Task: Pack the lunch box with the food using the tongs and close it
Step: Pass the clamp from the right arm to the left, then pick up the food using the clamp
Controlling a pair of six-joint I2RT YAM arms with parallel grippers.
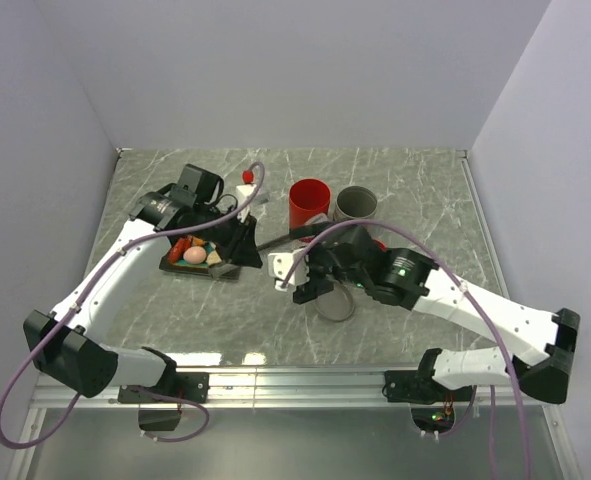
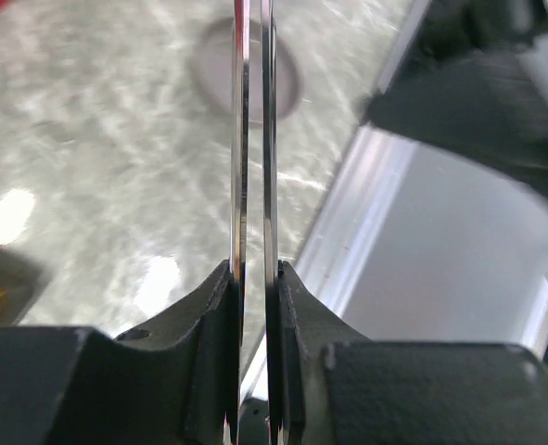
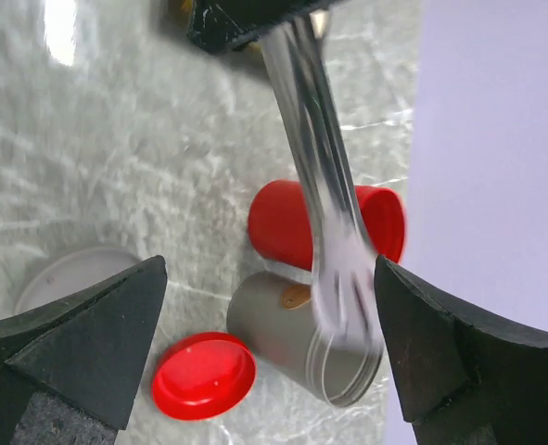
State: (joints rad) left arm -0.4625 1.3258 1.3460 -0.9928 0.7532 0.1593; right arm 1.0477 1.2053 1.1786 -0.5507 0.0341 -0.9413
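Note:
My left gripper (image 1: 243,245) (image 2: 255,278) is shut on the tongs (image 2: 241,139), whose two thin metal arms run away from the fingers, close together. In the top view the tongs (image 1: 290,237) stretch from the tray toward the red lunch box (image 1: 309,203) (image 3: 287,227), which stands upright and uncovered. The food (image 1: 195,255) lies in the dark tray (image 1: 187,268). My right gripper (image 1: 295,278) (image 3: 270,269) is open wide; the blurred tongs tip (image 3: 334,250) hangs between its fingers, nearer the right one, touching neither. The red lid (image 3: 204,375) lies flat on the table.
A grey cup (image 1: 355,203) (image 3: 283,334) stands beside the lunch box. Below my right gripper a grey lid (image 1: 335,305) (image 3: 70,278) rests on the marble. A small red ball (image 1: 247,176) sits near the back, and walls close in on three sides.

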